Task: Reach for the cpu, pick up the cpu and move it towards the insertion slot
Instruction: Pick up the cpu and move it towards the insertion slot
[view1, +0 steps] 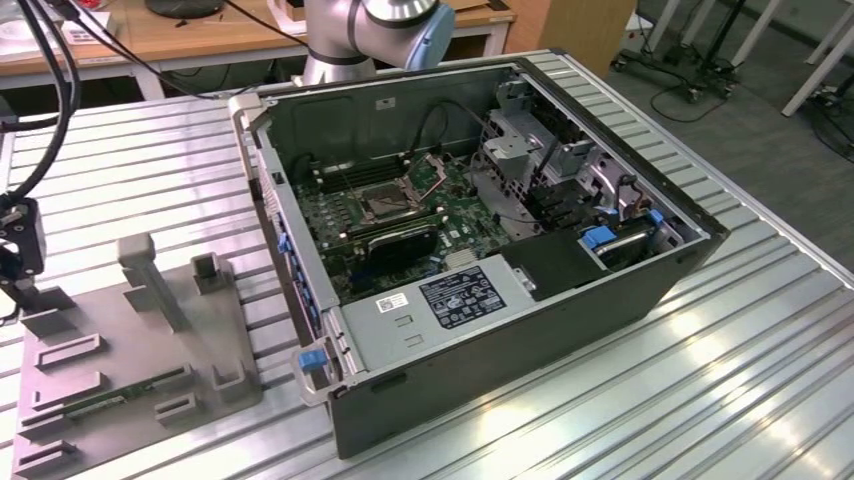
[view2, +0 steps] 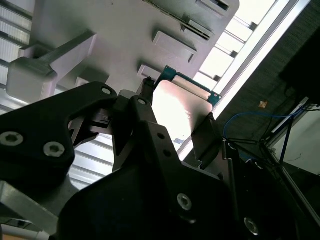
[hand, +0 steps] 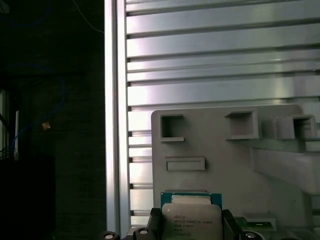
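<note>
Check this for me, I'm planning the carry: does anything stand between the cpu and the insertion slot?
Yes. The case wall rises between the gripper, which grips the cpu over the grey tray, and the insertion slot beyond it. The slot itself looks uncovered.

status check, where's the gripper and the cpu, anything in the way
Gripper shut on the cpu, over the grey fixture. Insertion slot inside the computer case, apart from it. Case's side wall stands between fixture and slot.
</note>
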